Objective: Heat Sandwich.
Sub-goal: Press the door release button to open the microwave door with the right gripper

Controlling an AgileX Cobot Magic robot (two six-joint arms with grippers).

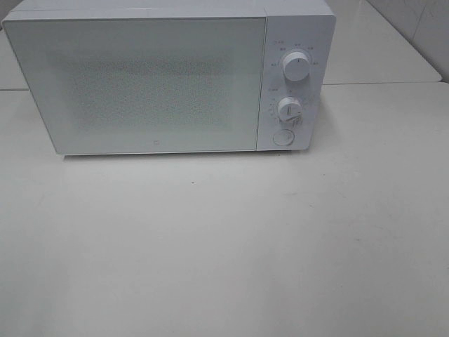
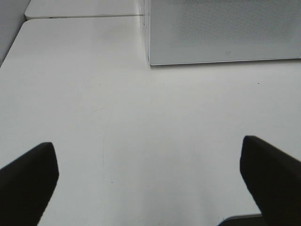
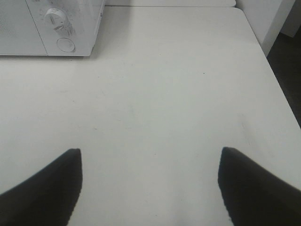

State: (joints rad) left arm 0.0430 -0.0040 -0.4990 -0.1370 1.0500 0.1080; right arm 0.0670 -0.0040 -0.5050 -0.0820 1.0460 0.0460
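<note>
Closed microwave (image 1: 140,77) on table (image 1: 210,246), left gripper (image 2: 148,143) spread wide, right gripper (image 3: 150,150) too

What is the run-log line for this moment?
microwave: door closed | sandwich: not in view | left gripper: open, empty | right gripper: open, empty

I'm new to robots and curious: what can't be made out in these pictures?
Inside of the microwave: high view, closed speckled door hides it.
Dial markings: high view, too small.
Left tool, right tool: wrist views, picture edges cut off all but tips.
Sandwich: in no view.
</note>
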